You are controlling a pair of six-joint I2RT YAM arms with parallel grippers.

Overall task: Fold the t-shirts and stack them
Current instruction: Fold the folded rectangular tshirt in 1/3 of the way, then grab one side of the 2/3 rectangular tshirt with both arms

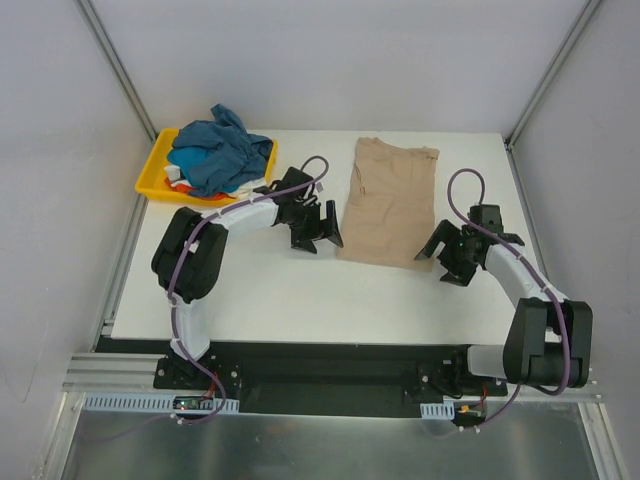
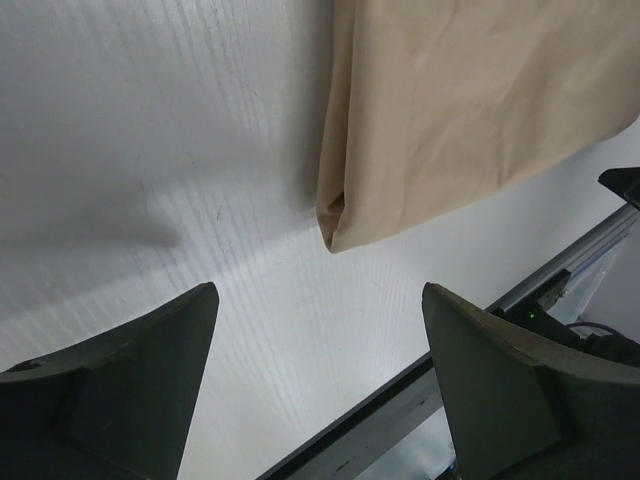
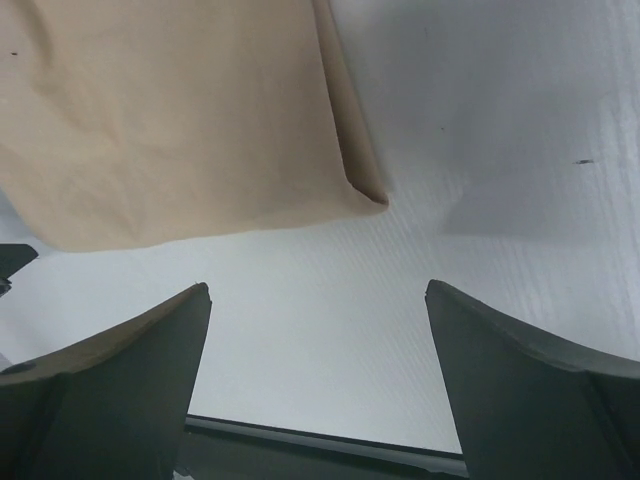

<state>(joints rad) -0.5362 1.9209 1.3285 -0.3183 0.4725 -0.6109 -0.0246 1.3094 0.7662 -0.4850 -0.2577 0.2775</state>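
– Beige soft cloth, seen from above: how does the beige t-shirt lie?
– Flat on the white table, folded into a long panel. Its long axis runs from the far edge toward the arms, and the far end is rumpled. The left gripper hangs just left of its near end, the right gripper just right of it. Well to its left, a crumpled teal t-shirt is heaped in a yellow plastic tray.
– And the left wrist view?
– The jaws are spread wide and hold nothing. The beige t-shirt shows a smooth doubled corner ahead, on the finely ribbed table.
– The right wrist view?
– The dark matte jaws are parted too, and empty. The beige t-shirt has a creased corner just beyond them.
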